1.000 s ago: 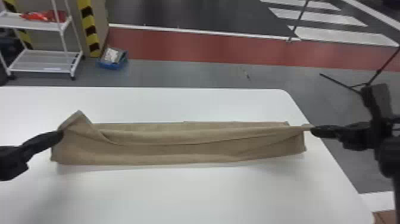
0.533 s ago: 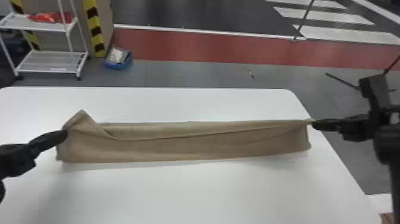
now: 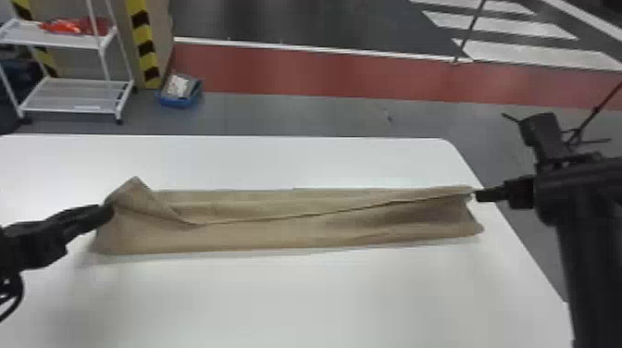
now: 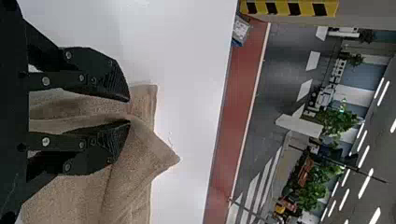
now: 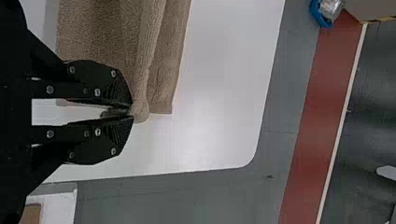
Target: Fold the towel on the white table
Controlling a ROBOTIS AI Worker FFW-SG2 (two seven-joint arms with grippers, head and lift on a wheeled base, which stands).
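Black left claw (image 3: 109,214) slanting inward, fingers apart — right claw (image 3: 478,195) sideways, opening at tan towel's end

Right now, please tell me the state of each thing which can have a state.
towel: folded into a long strip, the corner near the left gripper turned over
left gripper: slightly open, cloth between its fingers
right gripper: slightly open at the towel's end
blue bin: uncovered, with things inside
cart: upright, red things on upper shelf
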